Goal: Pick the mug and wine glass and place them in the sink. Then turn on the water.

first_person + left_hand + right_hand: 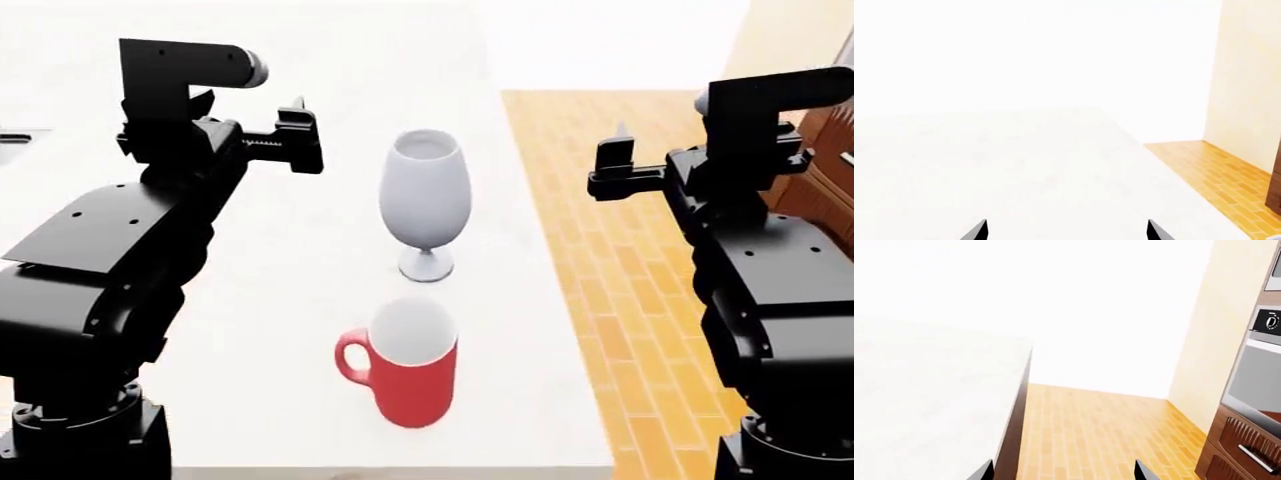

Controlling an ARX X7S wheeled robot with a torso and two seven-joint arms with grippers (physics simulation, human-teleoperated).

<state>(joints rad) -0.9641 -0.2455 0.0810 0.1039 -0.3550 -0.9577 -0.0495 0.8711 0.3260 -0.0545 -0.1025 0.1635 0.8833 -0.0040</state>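
In the head view a glossy red mug (406,372) with a white inside stands near the front edge of the white countertop (267,270), its handle to the left. The pale grey wine glass (424,200) stands upright just behind it. My left gripper (300,135) is raised over the counter, left of the glass. My right gripper (618,160) is raised over the wooden floor, right of the counter. In the wrist views both grippers (1067,231) (1064,471) show wide-apart fingertips with nothing between them. The sink and water are out of view.
The counter's right edge (541,260) drops to a wooden floor (627,250). A dark object (14,138) sits at the counter's far left edge. Brown cabinets with an oven (1254,390) stand at the right, a beige wall (1201,340) beside them.
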